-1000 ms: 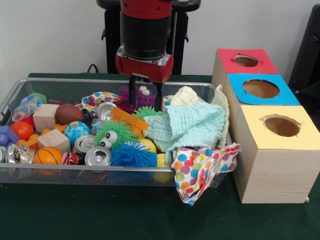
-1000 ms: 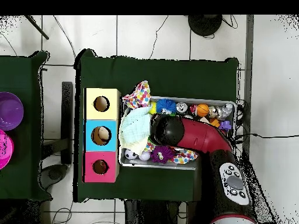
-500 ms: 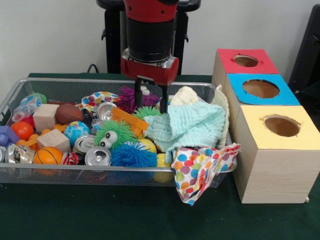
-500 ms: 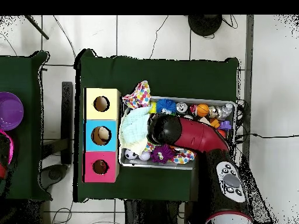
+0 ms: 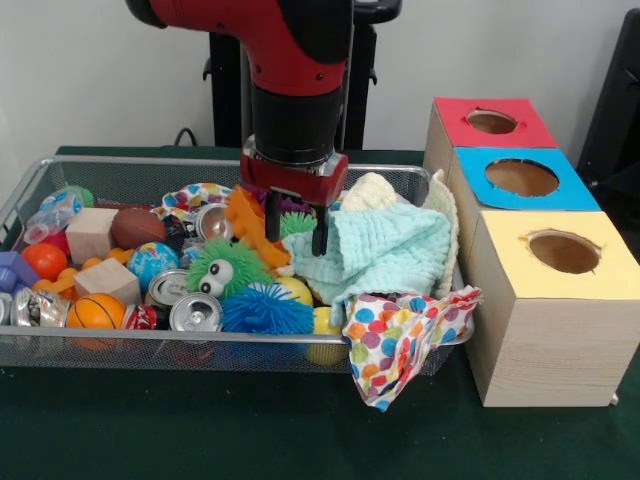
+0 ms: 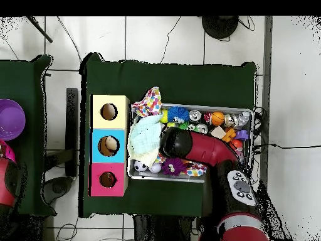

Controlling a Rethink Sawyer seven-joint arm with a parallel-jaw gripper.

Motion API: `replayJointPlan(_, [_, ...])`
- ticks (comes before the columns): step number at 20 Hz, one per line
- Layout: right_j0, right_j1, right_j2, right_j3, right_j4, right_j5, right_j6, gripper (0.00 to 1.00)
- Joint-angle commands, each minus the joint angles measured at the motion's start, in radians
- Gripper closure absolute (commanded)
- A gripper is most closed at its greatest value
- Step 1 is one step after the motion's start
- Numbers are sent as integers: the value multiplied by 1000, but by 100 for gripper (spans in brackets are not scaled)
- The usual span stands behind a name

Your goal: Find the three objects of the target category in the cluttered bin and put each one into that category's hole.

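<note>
Lowered since the earlier frame, the claw [image 5: 293,226] hangs open, fingers spread, over the basket's [image 5: 120,168] middle. One finger touches the mint cloth [image 5: 385,252]; an orange toy [image 5: 247,226] sits just beside the other.

Arm drops lower into the bin

I see the gripper [image 5: 292,224] sunk deeper than a second ago, its open fingers [image 5: 319,230] now reaching the edge of the mint cloth [image 5: 380,252]. The orange block [image 5: 250,233] has tipped up against the gripper's side, and the purple spiky toy [image 6: 172,166] is mostly hidden in the front view.
</note>
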Motion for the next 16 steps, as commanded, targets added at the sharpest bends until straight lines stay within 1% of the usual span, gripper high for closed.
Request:
replayJointPlan(1, [23,113,-21,52,47,-87,240,0])
replayJointPlan(4, [35,139,-37,33,60,-93,239,0])
replayJointPlan(6, [20,143,-20,36,70,-72,216,0])
replayJointPlan(8, [1,137,6,45,87,-30,193,0])
replayJointPlan(11, [-31,118,52,60,123,70,156,0])
replayJointPlan(14, [-38,89,66,78,154,156,145,0])
replayJointPlan(16, [-46,72,78,94,171,187,139,0])
